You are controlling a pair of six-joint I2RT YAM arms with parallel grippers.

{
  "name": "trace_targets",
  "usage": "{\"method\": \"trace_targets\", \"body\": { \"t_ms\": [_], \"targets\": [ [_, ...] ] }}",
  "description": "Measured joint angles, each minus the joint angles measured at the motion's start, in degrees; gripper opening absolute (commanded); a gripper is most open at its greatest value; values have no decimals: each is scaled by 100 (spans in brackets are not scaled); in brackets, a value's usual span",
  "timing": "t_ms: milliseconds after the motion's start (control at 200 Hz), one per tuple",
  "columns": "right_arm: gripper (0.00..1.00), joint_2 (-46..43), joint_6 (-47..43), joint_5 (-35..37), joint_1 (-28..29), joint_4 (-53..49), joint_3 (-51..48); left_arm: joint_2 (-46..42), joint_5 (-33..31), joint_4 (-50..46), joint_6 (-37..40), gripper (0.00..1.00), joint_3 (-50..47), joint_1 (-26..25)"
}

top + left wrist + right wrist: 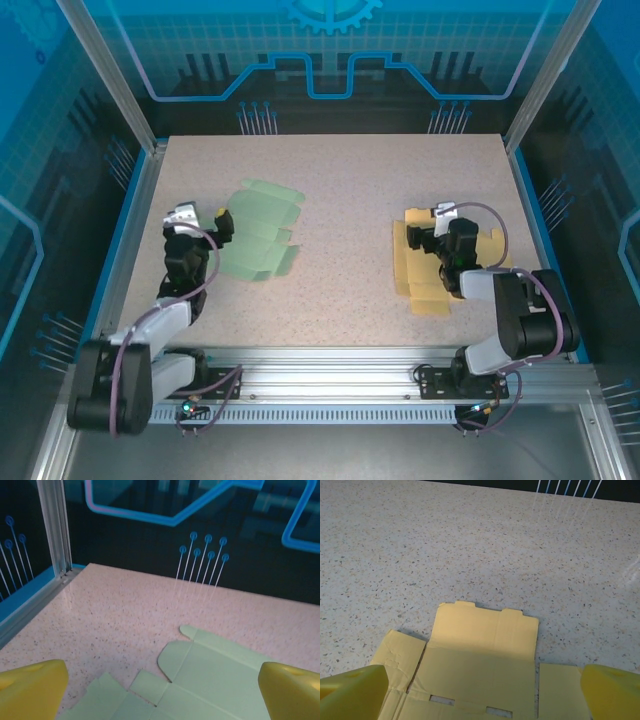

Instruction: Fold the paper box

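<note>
1. The green paper box blank [258,236] lies flat and unfolded at 9 o'clock on the table [340,170].
2. The yellow paper box blank [428,285] lies flat at 4 o'clock.
3. The left gripper [162,692] hangs over the green blank, jaws wide, holding nothing.
4. The right gripper [480,690] hangs over the yellow blank, jaws wide, holding nothing.

Even overhead light left the table [340,180] bright against a dim blue enclosure. In the right wrist view, a soft shadow crossed the yellow box blank [485,665], glare whitened the surface's right edge, and the near fingertips [350,692] were blurred.
</note>
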Motion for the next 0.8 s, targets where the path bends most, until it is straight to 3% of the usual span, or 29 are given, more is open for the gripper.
{"method": "trace_targets", "body": {
  "t_ms": [195, 445, 605, 800],
  "targets": [
    [100, -896, 114, 96, 33, -944, 177, -1543, -214, -2028, -984, 99, 400, -2],
    [100, -1930, 951, 380, 127, -3646, 1600, -2940, -531, -4935, -3034, 99, 861, -2],
    [100, -2186, 1327, 468, 466, -4784, 1985, -3088, -400, -6078, -3982, 99, 763, -2],
    [100, -2175, 1716, 560, 911, -5884, 2122, -2446, -109, -6277, -4424, 99, 472, 0]
  ]
}}
